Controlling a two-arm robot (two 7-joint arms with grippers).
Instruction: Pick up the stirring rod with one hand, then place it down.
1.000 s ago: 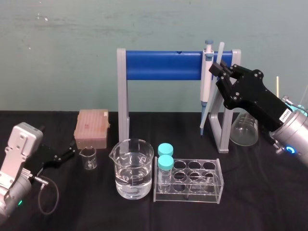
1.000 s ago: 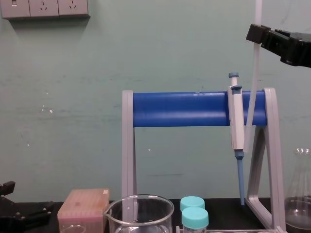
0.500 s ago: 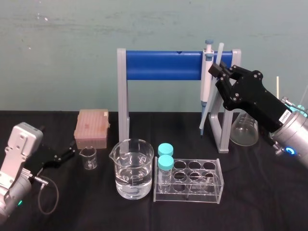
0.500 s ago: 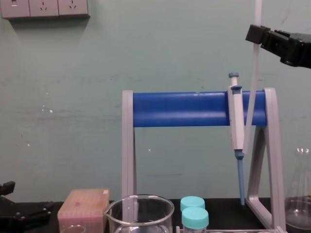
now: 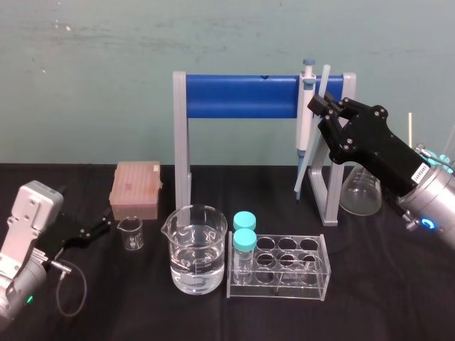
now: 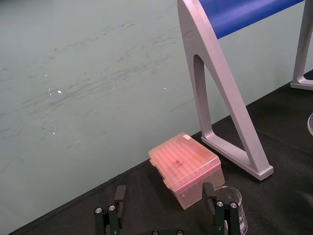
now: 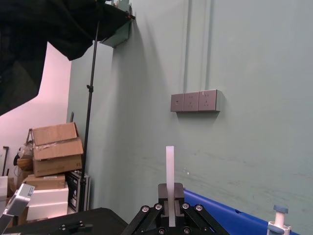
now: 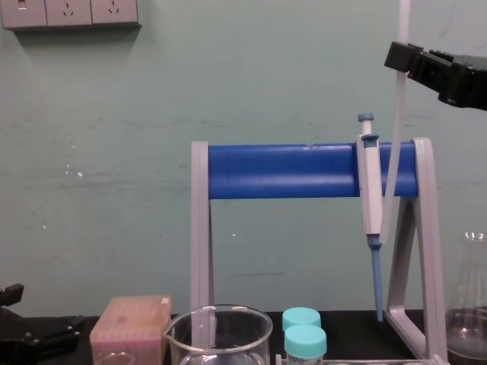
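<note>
The stirring rod [image 8: 396, 114] is up in the air at the right end of the blue-barred stand [image 5: 242, 97], clamped near its upper part by the right pincer [image 5: 318, 103], with its lower end hanging free beside the pipette [image 5: 304, 121], well above the worktop [image 5: 398, 284]. Thin, stiff and translucent, it looks very light but smooth (likely glass or hard plastic, so brittle if knocked or dropped). A pinch this high leaves a long tail below that could swing into the pipette or the stand's leg. A hold nearer the middle would balance better, and only modest squeeze seems needed, since the round shaft may roll or slip between flat fingers. The left pincer [image 5: 99, 229] rests low at the left with its fingers apart, near the pink tip box [image 5: 136, 188] and a small beaker [image 5: 131, 232]. The worktop is covered in black cloth, soft enough to cushion a set-down, though a round rod could roll on it. Open cloth lies at the front right, away from the water beaker [image 5: 195, 249], the tube rack [image 5: 281, 266] and the flask [image 5: 361, 188]. Behind stands a pale green wall with sockets [image 8: 68, 11].
</note>
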